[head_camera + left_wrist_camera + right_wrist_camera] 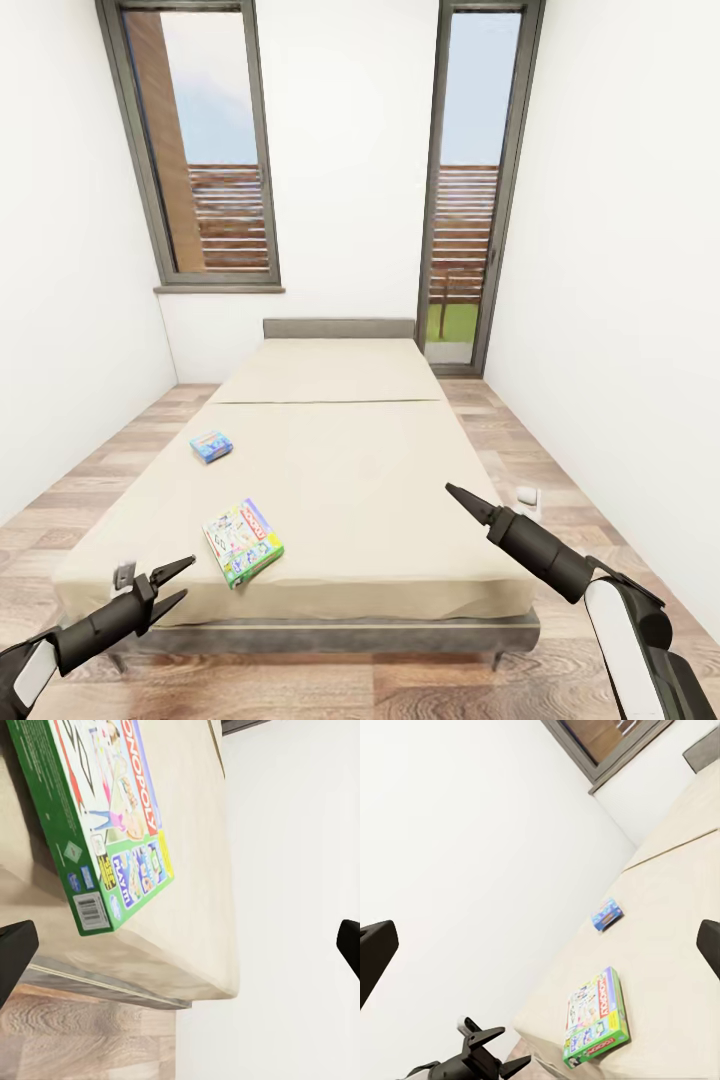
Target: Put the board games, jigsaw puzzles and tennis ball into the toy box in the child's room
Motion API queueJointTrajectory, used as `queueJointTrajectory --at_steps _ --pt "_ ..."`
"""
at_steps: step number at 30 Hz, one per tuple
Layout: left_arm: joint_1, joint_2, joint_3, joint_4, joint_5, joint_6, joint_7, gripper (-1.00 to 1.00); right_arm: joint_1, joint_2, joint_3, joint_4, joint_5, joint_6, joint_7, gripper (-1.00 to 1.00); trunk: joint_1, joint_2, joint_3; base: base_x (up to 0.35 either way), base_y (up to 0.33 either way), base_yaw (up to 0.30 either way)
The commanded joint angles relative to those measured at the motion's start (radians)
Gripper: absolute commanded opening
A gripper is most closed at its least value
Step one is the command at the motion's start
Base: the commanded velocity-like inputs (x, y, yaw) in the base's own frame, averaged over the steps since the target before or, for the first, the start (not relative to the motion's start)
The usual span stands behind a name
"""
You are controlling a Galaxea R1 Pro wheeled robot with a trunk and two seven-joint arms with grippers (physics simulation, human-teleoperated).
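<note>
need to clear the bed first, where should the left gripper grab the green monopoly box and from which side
Probably by the short edge nearest the foot of the bed. The green Monopoly box lies flat with that end close to the mattress edge, right in front of the open left gripper. Coming in low from the foot side, one finger could slide under the thin box and one over.

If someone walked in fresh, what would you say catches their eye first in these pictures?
The green Monopoly board game lies flat near the foot of the beige bed, just ahead of the open left hand. A smaller blue board game sits farther up the bed's left side. The right hand hovers over the bed's right edge.
</note>
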Motion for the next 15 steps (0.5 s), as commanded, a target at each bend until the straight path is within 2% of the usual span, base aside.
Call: queueJointTrajectory --at_steps 1,15 --pt "-0.001 0.0 0.003 0.0 0.001 0.008 -0.002 1.0 -0.001 0.0 -0.001 0.0 -0.004 0.006 0.001 1.0 0.004 -0.008 -0.004 0.0 0.0 0.0" --pt "-0.001 -0.001 0.002 0.0 0.001 0.006 0.0 1.0 -0.001 -0.001 -0.001 0.0 -0.005 0.006 0.001 1.0 0.057 -0.106 -0.048 0.0 0.0 0.0"
